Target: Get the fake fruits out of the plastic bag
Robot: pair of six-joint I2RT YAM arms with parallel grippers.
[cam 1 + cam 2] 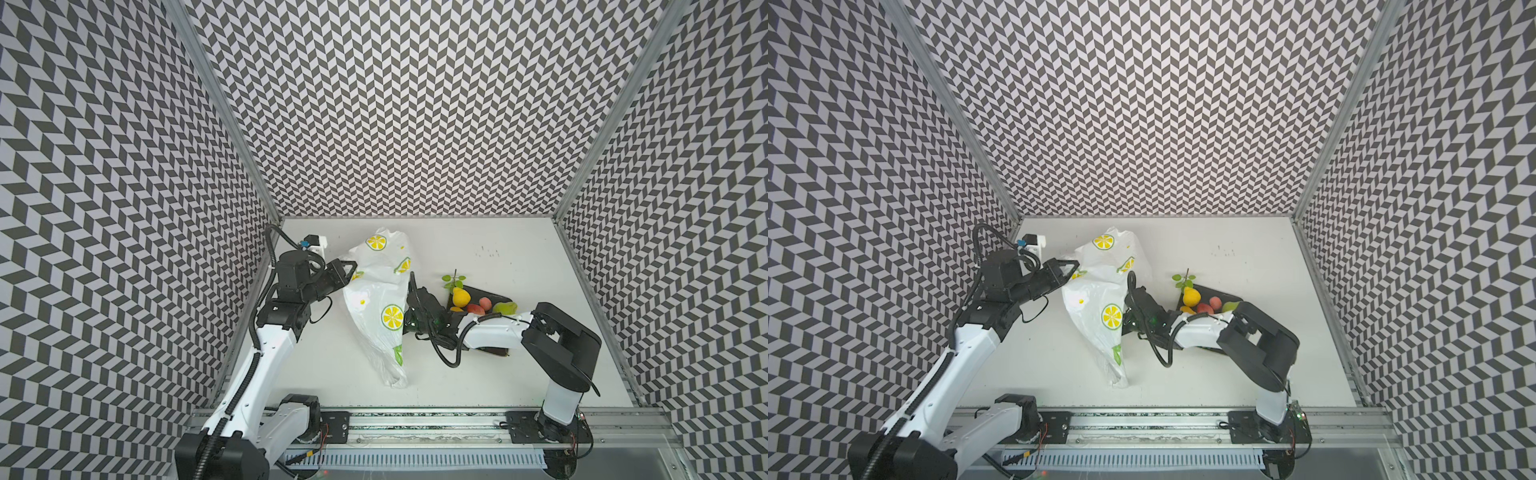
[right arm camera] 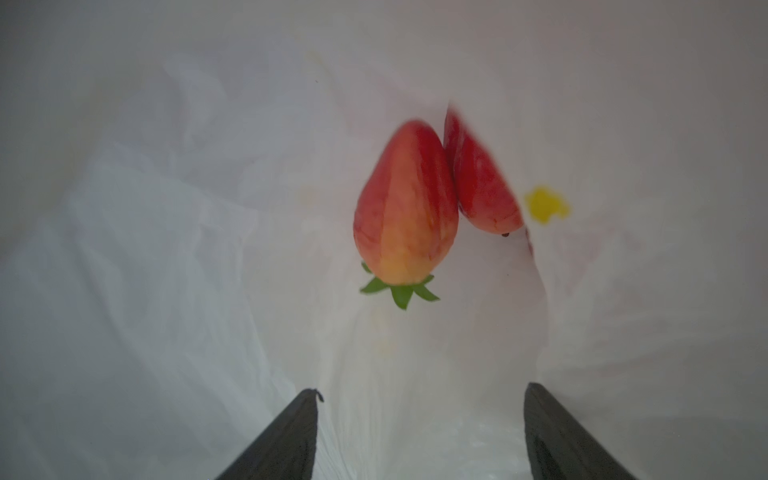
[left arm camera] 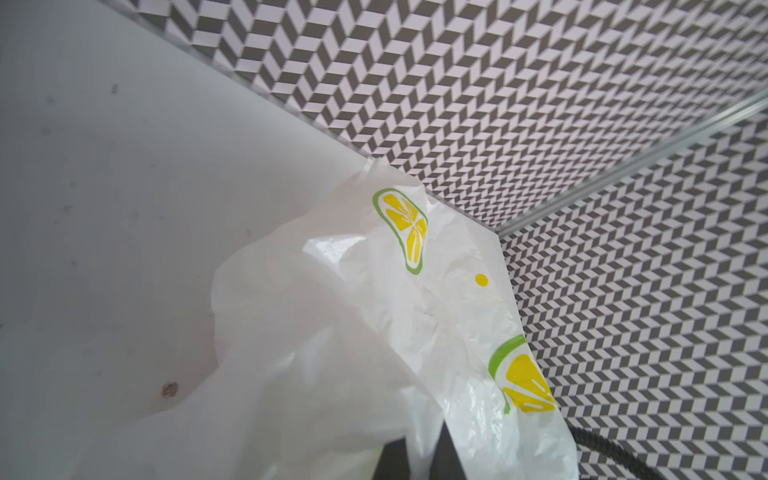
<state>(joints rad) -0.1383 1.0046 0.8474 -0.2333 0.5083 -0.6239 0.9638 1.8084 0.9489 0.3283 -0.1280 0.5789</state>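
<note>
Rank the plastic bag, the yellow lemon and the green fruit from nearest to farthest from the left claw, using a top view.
1. plastic bag, pinched in the left claw.
2. yellow lemon, right of the bag.
3. green fruit, farthest right.

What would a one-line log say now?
left gripper: shut on plastic bag | right gripper: open inside bag | strawberry: ahead, ungrasped | plate: holds fruits

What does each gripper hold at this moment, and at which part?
The left gripper pinches the plastic bag at its edge. The right gripper, open inside it, holds nothing.
</note>
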